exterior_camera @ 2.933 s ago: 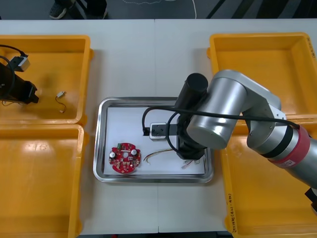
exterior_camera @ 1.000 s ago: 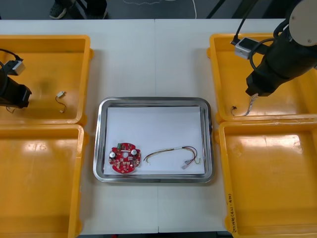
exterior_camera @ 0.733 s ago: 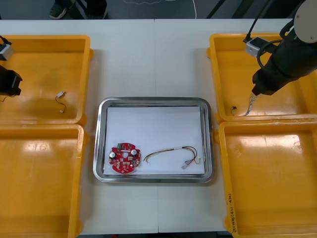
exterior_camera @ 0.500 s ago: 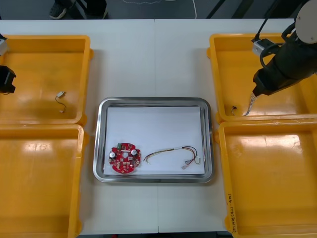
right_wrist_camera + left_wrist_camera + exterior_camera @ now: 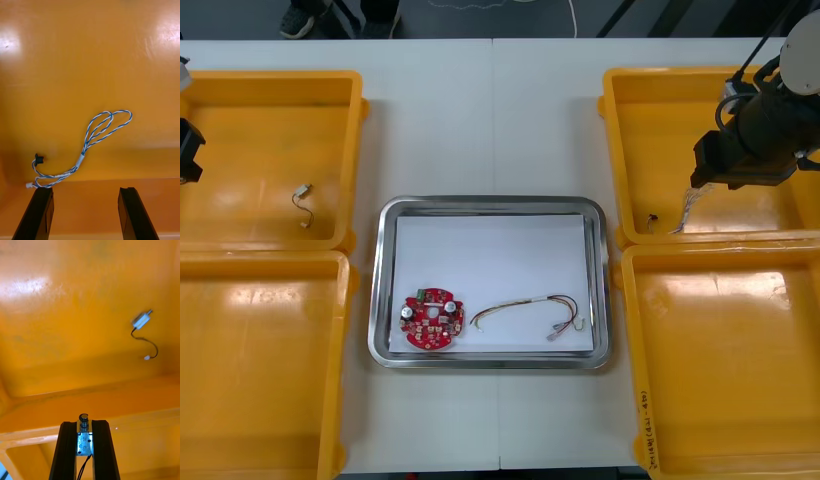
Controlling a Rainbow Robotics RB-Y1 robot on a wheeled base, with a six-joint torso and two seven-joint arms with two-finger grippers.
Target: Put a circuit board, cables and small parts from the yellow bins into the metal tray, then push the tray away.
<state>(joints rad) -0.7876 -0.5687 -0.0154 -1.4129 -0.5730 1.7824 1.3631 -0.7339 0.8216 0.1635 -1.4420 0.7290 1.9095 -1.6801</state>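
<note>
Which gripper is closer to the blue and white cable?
Right. The right gripper hangs open over the cable in the far right bin; the left gripper is over the far left bin, shut on a small metal part.

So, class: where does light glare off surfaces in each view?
Front view: pale glare patches on the near left yellow bin and near right yellow bin; the metal tray rim gleams. Right wrist view: bright patches on the far right yellow bin floor beyond the open right gripper. Left wrist view: one bright patch on the far left yellow bin floor beyond the left gripper.
</note>
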